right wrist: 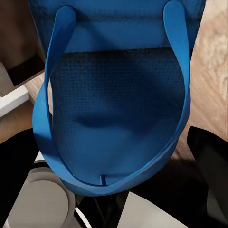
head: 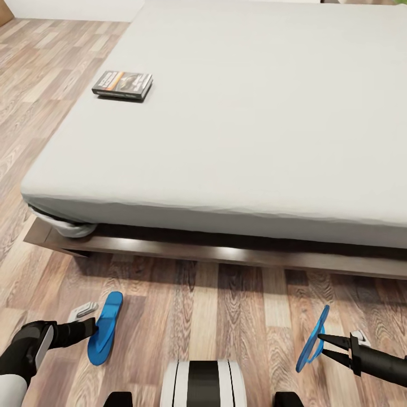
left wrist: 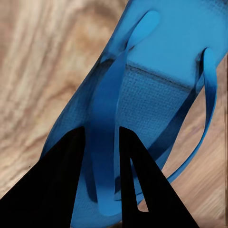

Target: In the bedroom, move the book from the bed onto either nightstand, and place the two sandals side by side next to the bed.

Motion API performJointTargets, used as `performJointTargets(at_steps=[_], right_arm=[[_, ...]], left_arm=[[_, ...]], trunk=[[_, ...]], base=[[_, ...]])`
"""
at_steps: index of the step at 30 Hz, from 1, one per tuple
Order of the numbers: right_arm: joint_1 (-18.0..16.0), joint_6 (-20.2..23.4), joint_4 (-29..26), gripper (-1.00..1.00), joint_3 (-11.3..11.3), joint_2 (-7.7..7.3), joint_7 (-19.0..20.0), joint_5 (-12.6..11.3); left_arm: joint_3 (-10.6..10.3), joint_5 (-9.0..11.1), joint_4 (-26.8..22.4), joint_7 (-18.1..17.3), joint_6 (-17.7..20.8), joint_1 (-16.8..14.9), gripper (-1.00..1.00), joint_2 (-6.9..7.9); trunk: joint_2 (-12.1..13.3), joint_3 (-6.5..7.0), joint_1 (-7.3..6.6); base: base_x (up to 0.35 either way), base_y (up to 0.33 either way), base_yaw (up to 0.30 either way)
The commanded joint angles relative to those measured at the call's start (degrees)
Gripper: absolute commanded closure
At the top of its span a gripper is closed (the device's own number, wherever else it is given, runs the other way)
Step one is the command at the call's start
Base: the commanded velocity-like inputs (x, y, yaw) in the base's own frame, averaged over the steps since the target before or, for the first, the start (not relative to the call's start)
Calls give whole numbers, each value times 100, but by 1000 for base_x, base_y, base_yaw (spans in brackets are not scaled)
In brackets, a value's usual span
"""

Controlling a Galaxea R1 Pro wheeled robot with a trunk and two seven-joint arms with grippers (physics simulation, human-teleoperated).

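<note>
The book (head: 123, 85) lies flat on the grey mattress of the bed (head: 254, 130), near its left edge. One blue sandal (head: 105, 328) is low over the floor at the left, in front of the bed. My left gripper (head: 93, 326) is shut on it, its black fingers (left wrist: 57, 185) straddling a thong strap (left wrist: 102, 156). The other sandal (head: 312, 339) hangs on edge above the floor at the right, and my right gripper (head: 321, 344) is shut on it. Its straps and footbed (right wrist: 118, 109) loom close in the right wrist view.
The bed's dark wooden frame (head: 186, 251) runs across just beyond both sandals, with a bunched sheet corner (head: 70, 228) at its left end. Wood-plank floor (head: 226, 316) lies between the two sandals. My white and black base (head: 203, 384) is at the bottom centre.
</note>
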Motion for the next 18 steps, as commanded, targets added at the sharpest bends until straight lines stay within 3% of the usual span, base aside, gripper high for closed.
performJointTargets(at_steps=[1, 6, 18], right_arm=[[-1, 50, -1, 100, -1, -1, 3, -14], [-1, 50, -1, 100, -1, -1, 3, -14], [-1, 50, -1, 100, -1, 0, 2, -14]], left_arm=[[26, -51, -5, -41, 25, -4, 100, -4], [26, -49, -5, -41, 25, -4, 100, -4], [26, -52, -5, -41, 25, -4, 100, -4]], trunk=[[-1, -3, 1], [-1, -3, 1], [-4, -48, 6]], base=[[241, 0, 0], [174, 0, 0], [7, 0, 0]])
